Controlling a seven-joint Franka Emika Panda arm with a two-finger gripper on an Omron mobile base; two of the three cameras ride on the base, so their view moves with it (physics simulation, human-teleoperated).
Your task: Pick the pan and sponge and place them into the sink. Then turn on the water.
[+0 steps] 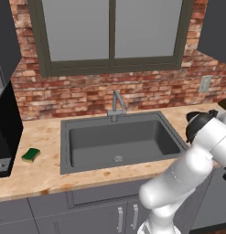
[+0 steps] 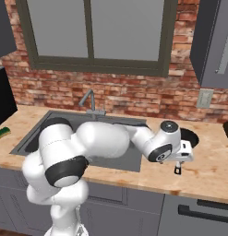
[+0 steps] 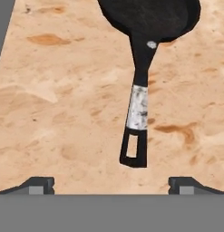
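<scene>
Right now the gripper [image 3: 111, 183] hovers wide open and empty above the pan [image 3: 139, 68] handle on the worktop [image 3: 59, 113], right of the sink [image 1: 119, 137].

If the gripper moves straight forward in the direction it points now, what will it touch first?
Most likely the pan: its handle lies between the open fingertips of the gripper, resting on the counter. How far away is unclear.

pan [image 3: 152, 18] on counter [image 3: 63, 113] | handle [image 3: 138, 106] toward gripper [image 3: 111, 185] | fingertips wide apart, nothing held
</scene>
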